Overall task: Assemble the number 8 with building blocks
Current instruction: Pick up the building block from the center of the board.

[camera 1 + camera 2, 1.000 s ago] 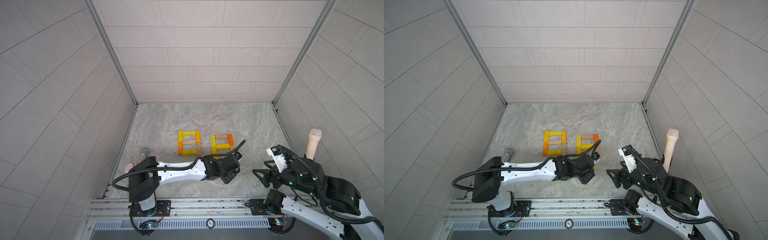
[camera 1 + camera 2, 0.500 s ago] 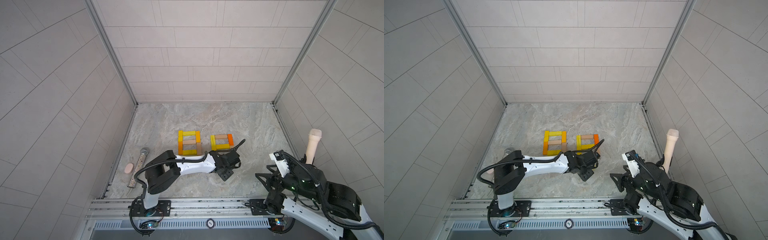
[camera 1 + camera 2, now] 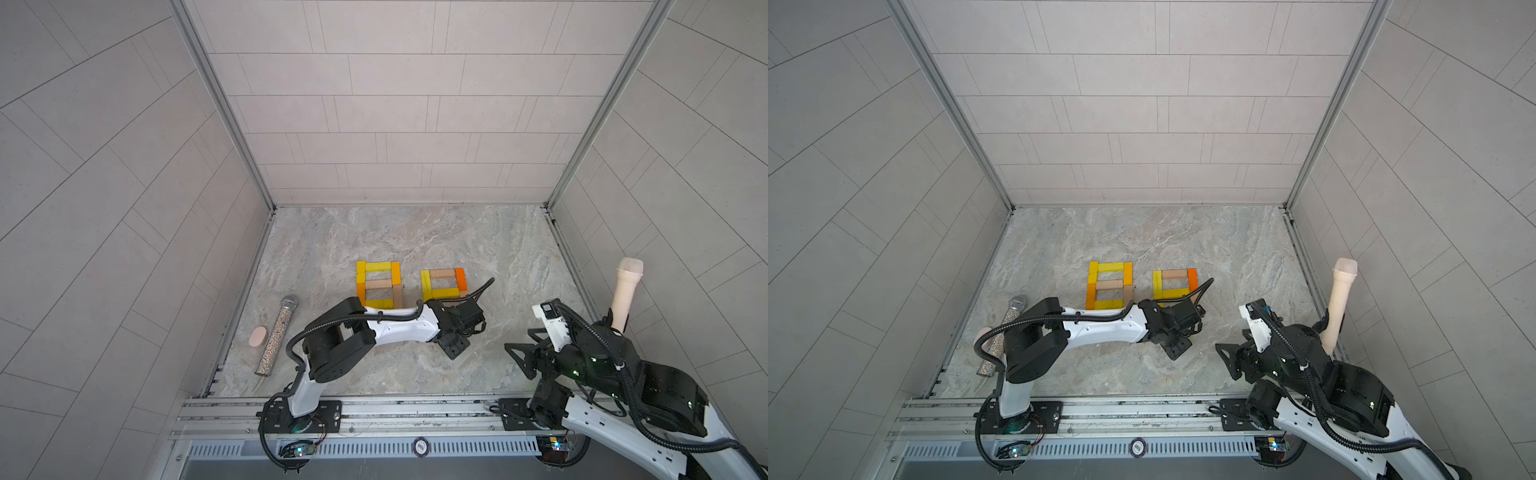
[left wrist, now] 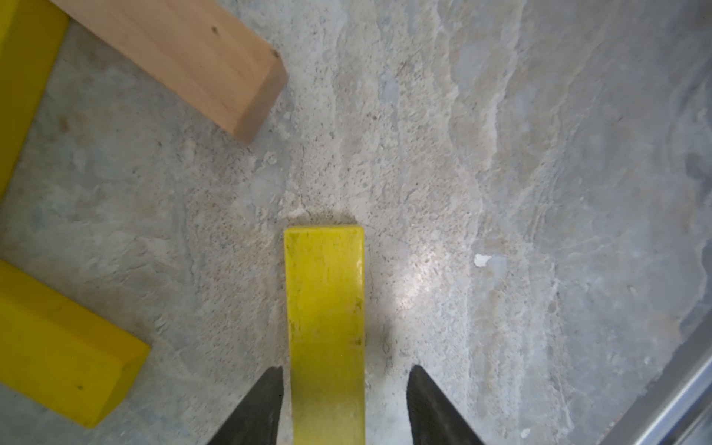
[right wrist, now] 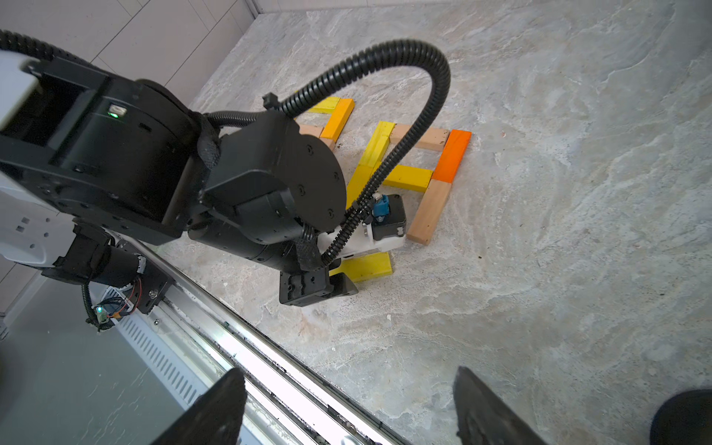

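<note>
In both top views a finished number 8 of yellow, orange and tan building blocks lies on the marble floor. To its right is a second figure with a closed upper square and a tan bar below it. My left gripper stands open at this figure's near end. It straddles a yellow block lying flat on the floor, with one finger almost touching it and a gap at the other. My right gripper is open and empty over the front floor.
A cream microphone-shaped cylinder leans on the right wall by the right arm. A glittery silver cylinder and a pink oval lie by the left wall. A metal rail runs along the front edge.
The left arm's elbow has swung right while its jaws narrowed around the yellow block. The right arm has drawn back a little toward the front.
</note>
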`<action>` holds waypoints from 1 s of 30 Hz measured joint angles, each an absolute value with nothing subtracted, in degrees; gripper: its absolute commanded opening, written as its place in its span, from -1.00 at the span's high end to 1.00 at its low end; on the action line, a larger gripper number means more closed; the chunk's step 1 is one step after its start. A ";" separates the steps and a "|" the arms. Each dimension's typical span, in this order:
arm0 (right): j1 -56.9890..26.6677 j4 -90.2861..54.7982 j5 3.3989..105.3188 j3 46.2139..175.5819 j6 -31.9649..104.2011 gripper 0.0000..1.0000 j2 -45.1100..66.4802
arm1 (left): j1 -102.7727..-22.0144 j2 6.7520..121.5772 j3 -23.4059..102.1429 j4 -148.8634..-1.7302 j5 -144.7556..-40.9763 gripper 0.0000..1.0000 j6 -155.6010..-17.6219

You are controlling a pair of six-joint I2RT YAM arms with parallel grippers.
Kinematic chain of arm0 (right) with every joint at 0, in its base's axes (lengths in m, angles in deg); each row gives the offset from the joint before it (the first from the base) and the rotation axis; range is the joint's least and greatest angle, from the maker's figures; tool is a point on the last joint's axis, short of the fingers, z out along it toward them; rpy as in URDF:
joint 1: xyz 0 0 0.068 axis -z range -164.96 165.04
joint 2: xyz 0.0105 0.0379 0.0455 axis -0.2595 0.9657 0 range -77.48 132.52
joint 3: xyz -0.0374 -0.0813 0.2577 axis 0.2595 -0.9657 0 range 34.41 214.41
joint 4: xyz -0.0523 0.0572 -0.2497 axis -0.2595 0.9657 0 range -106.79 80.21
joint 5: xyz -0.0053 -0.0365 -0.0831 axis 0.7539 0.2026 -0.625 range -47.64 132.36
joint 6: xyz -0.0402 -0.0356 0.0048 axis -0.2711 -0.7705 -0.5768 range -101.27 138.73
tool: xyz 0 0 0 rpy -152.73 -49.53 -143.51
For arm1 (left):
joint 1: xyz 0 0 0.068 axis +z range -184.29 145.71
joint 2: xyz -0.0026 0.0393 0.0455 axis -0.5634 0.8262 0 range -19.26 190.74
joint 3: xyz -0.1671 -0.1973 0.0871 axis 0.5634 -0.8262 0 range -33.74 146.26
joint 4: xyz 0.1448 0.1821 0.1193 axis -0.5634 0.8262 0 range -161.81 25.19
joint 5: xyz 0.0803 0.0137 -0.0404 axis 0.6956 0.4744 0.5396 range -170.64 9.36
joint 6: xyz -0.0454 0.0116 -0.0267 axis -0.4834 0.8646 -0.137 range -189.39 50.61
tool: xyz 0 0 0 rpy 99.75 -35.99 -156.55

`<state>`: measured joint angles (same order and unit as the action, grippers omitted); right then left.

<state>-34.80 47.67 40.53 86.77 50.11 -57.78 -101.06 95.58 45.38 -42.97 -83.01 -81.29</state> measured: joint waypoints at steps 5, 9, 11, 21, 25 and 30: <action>-34.80 47.72 39.90 86.77 50.39 -0.72 -58.06 | -101.03 96.59 46.27 -42.97 -82.99 -0.01 -80.77; -34.80 47.72 39.07 86.77 50.57 -0.72 -58.06 | -100.95 97.40 46.82 -43.06 -82.94 0.05 -80.20; -34.78 47.72 38.81 86.77 50.70 -0.72 -58.06 | -100.93 97.77 46.82 -43.02 -82.81 0.10 -79.89; -34.80 47.76 37.10 86.77 51.46 -0.69 -58.06 | -100.51 98.07 47.08 -42.65 -82.09 0.35 -77.86; -34.78 47.76 36.69 86.77 51.79 -0.69 -58.10 | -99.92 98.05 47.56 -41.60 -82.68 0.36 -75.89; -34.78 47.74 35.66 86.77 52.08 -0.68 -58.82 | -98.96 97.48 47.63 -39.94 -83.88 0.41 -72.29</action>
